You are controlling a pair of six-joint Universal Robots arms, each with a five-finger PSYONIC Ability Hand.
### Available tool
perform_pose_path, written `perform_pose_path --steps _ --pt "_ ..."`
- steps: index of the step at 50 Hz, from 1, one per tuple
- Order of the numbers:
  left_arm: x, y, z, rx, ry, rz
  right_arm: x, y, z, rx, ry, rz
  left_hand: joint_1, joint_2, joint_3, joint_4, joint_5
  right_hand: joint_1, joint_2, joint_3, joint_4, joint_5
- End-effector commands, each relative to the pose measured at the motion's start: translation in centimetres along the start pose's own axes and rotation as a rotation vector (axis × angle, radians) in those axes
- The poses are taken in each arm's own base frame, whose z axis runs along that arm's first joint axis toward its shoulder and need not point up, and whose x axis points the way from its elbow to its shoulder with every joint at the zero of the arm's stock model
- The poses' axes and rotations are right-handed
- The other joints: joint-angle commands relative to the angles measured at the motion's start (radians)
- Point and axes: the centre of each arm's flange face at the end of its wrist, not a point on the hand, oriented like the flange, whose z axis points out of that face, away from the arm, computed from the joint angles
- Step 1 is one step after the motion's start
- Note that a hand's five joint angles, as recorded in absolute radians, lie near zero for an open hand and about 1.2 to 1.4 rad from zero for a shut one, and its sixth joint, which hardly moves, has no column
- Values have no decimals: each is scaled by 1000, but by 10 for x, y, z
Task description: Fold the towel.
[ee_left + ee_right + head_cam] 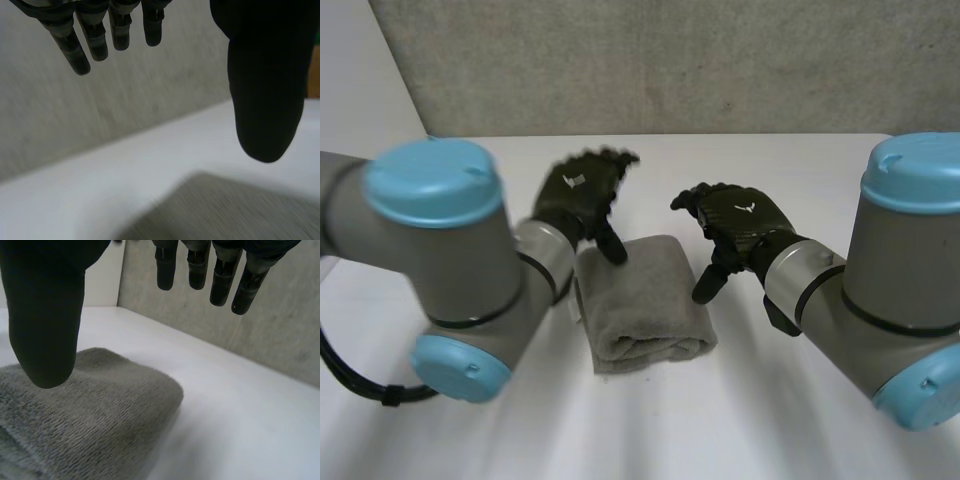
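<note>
head view: the towel [645, 300] lies on the white table [770, 420], folded into a thick grey bundle, between the two hands. the left hand [578, 192] is at the far left corner of the towel. its fingers are loose and a little spread, and it holds nothing. its thumb [612, 245] points down to this corner, and i cannot tell if the tip touches the cloth. the right hand [745, 222] is just beside the right edge of the towel. it is also relaxed and empty, with its thumb hanging down near that edge. behind the table stands a grey wall [670, 60].

left wrist view: the left hand [265, 90] is released. its fingers [97, 42] are almost straight and stand away from the thumb, with nothing between them. the towel [225, 210] is under the thumb, apart from its tip. the table [75, 195] goes on past the fingertips to the wall [100, 110].

right wrist view: the right hand [45, 315] is released too. its fingers [222, 280] hang straight, well apart from the thumb, and grasp nothing. the towel [95, 415] lies under the thumb, and the tip is close over the fluffy top layer. the rounded folded edge of the towel is on the side of the fingers. bare table [240, 420] is under the fingers and reaches the wall [225, 330].
</note>
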Motion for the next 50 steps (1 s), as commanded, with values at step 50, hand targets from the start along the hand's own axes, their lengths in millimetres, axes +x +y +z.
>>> perform_pose_path --steps 50 --pt "-92 -129 -62 113 -215 15 92 -131 -40 293 306 -105 7 10 8 9 -24 -27 -51 -36 -54 -57"
